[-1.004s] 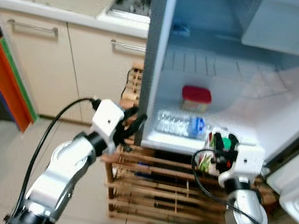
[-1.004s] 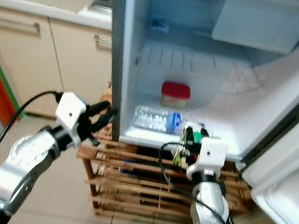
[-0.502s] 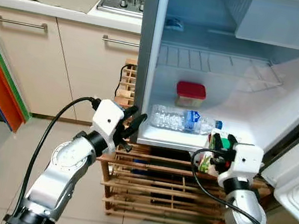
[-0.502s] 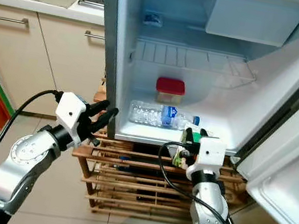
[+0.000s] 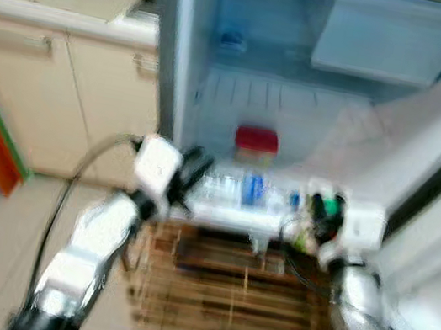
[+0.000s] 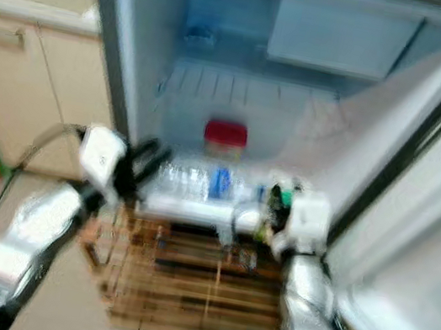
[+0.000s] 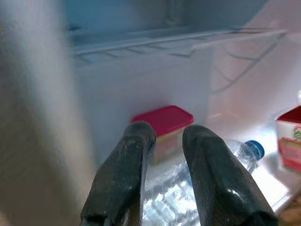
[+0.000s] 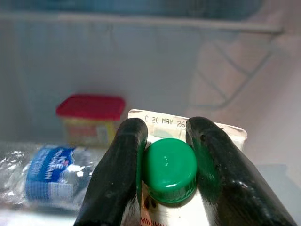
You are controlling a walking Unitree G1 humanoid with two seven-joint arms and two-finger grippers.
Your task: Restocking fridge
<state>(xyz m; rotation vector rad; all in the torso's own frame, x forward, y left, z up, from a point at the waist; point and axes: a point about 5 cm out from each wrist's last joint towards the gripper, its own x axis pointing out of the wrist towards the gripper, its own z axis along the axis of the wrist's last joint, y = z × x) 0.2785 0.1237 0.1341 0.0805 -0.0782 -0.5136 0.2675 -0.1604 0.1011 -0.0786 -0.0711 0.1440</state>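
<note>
Your head views have gone soft with motion blur and the open fridge (image 5: 190,57) now sits closer and more centred than half a second ago, so you are stepping in toward it; the things inside have not shifted, only your camera. That puts the lower shelf (image 5: 233,214) within reach of the carton. Your right hand (image 8: 164,165) is clamped on the carton (image 8: 188,127) at its green cap (image 8: 169,169), a finger on either side, holding it upright just at the front lip of the shelf. To the left of it lie the water bottle (image 8: 42,181) on its side and the red-lidded tub (image 8: 91,117) further back. Your left hand (image 7: 162,174) is raised at the fridge's left edge, fingers (image 7: 127,174) narrowly parted and holding nothing, pointing in over the bottle. Judging from this, the placing step is about to begin.
</note>
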